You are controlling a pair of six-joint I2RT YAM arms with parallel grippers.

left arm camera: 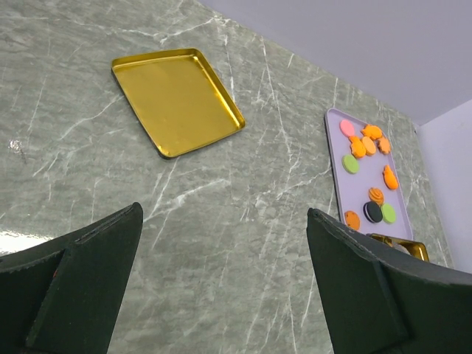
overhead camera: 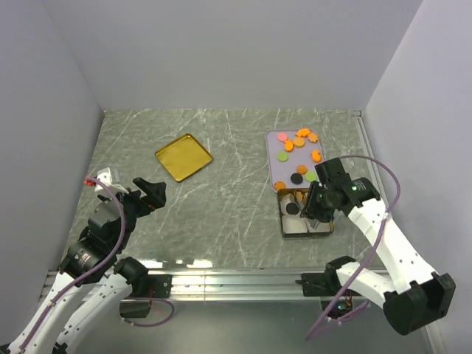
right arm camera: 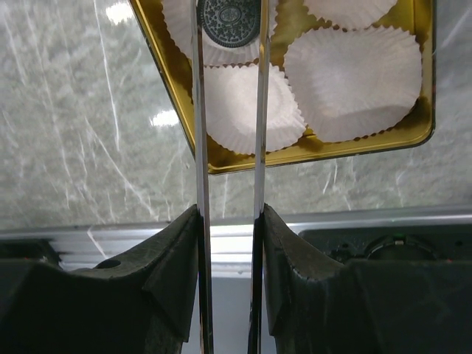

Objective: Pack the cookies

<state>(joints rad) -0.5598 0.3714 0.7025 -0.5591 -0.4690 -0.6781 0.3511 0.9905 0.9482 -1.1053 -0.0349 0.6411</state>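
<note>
Right claw point(right arm camera: 228, 11), closed narrowly on a cookie point(right arm camera: 230, 22), holds it over a white paper cup point(right arm camera: 181, 22) in the gold tin point(right arm camera: 317, 147) for packing; other cookies point(overhead camera: 299, 141) lie on the lilac tray point(overhead camera: 273, 171); left claw point(left arm camera: 223, 214) hovers wide open, empty.

Grey-green marbled bench point(overhead camera: 228, 214), flat gold lid point(overhead camera: 184, 156) laid left of centre, lilac tray point(overhead camera: 271, 166) set at right, gold tin point(overhead camera: 281, 217) placed just beside its near end.
</note>
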